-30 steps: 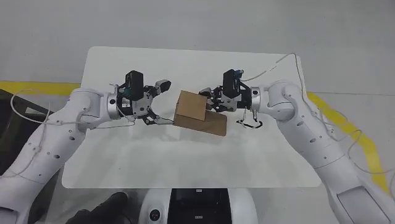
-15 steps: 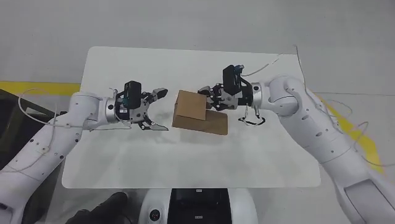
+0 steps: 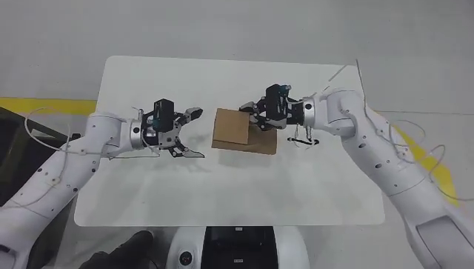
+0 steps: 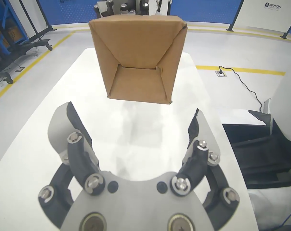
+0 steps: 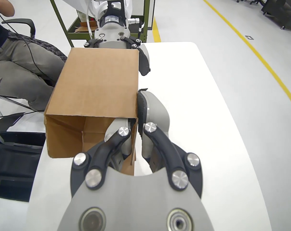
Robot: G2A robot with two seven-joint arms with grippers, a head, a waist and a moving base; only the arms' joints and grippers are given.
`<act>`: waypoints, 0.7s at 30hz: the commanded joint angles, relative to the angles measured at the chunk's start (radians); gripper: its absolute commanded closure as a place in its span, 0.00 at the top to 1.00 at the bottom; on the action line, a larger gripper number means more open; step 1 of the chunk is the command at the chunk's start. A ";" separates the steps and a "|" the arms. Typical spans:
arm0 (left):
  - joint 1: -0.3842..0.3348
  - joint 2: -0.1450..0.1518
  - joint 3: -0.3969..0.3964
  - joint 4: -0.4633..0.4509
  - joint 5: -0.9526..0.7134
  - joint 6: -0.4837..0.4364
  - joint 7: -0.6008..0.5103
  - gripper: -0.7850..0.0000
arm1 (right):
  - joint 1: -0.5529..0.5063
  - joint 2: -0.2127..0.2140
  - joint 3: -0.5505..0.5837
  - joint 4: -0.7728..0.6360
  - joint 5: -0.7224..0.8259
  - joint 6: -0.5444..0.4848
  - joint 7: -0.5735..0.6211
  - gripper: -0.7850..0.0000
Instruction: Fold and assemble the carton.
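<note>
Top view places the carton [image 3: 231,128] on its side at the centre of the white table [image 3: 222,191], between the two grippers. The right gripper [image 3: 255,117], at the carton's right in the frame, is clamped on one side wall at the open mouth, with one finger outside and the other inside, as the right wrist view confirms. The left gripper [image 3: 197,132], at the carton's left, is spread wide and holds nothing. In the left wrist view the carton's folded end faces it from the upper centre of the frame, with bare table between the fingertips and the cardboard, so there is no contact.

Assessment: the step in hand appears to be seating the folded end flaps. It would go best with the left gripper approaching square to that end and pressing centrally while the right grip resists the push. An off-centre push would likely skew the walls.
</note>
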State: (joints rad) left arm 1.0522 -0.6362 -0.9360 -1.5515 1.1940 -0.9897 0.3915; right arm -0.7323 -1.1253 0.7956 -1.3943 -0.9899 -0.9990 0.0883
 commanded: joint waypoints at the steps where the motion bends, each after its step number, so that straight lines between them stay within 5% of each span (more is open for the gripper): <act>1: 0.003 -0.001 -0.003 -0.010 -0.007 -0.006 -0.033 1.00 | -0.002 -0.002 0.000 0.004 -0.020 -0.003 -0.024 0.00; 21: -0.054 -0.035 0.070 -0.026 -0.155 -0.023 -0.205 1.00 | 0.000 -0.039 -0.042 0.022 -0.130 0.010 -0.117 0.00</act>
State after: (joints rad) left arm 1.0032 -0.6697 -0.8697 -1.5824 1.0477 -1.0123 0.1936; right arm -0.7308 -1.1637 0.7544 -1.3727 -1.1177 -0.9879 -0.0266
